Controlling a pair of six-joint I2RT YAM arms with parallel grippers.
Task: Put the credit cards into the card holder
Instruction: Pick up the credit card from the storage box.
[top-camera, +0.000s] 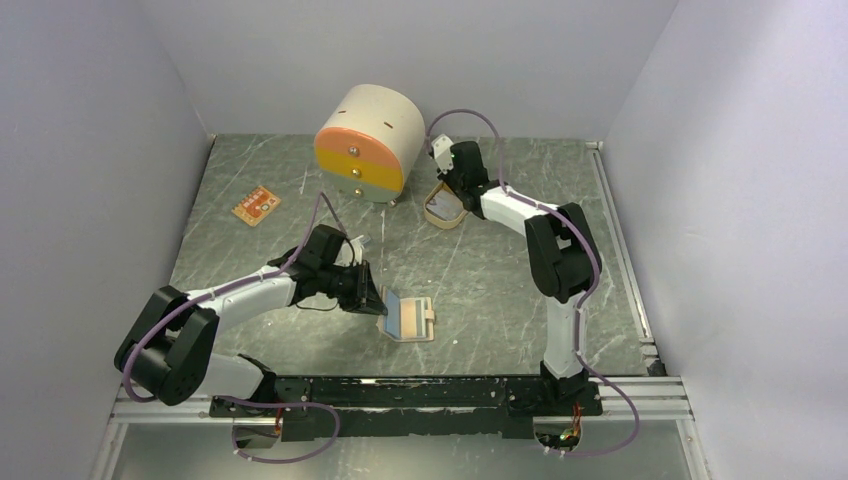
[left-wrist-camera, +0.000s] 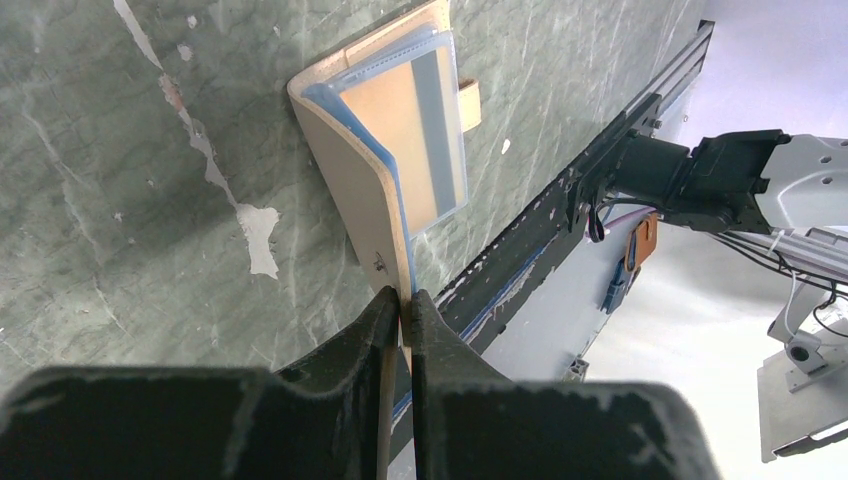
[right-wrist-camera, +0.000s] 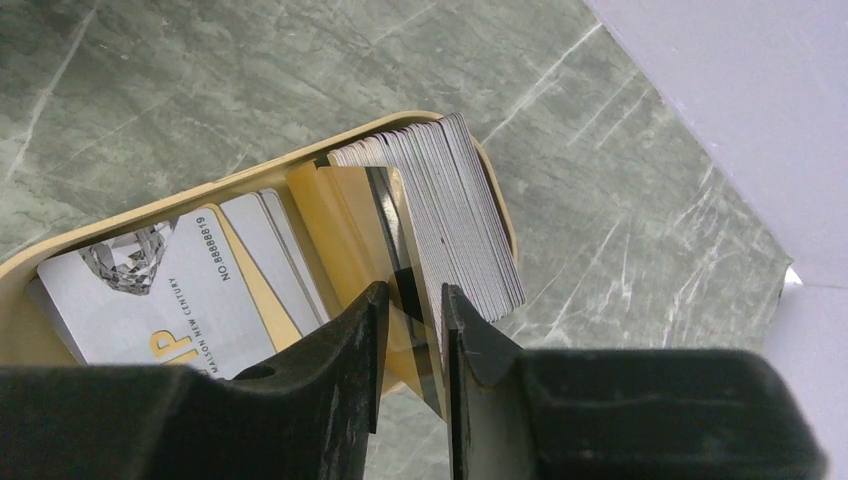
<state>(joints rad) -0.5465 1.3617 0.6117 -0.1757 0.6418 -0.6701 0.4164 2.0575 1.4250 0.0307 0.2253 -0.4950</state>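
Top view: card holder (top-camera: 410, 317) lies open on the worktop (top-camera: 500, 290), left jaws at its left edge. Right jaws are down in the tray (top-camera: 445, 224) beside the drawer box (top-camera: 368, 143). Loose card (top-camera: 255, 205) well apart, far left.

Left wrist: jaws clamped on the holder's cover edge, clear pockets (left-wrist-camera: 420, 130) straight ahead.

Right wrist: jaws narrowly apart around a yellow card (right-wrist-camera: 350, 215), card stack (right-wrist-camera: 455, 200) just to their right. The pinch isn't made yet.

Step, I'd say: picking a card. Next calls for lifting a single card, then carrying it to the pockets.

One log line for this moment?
left gripper shut on card holder edge | right gripper straddling a card in tray, grip not made yet | stage: picking card
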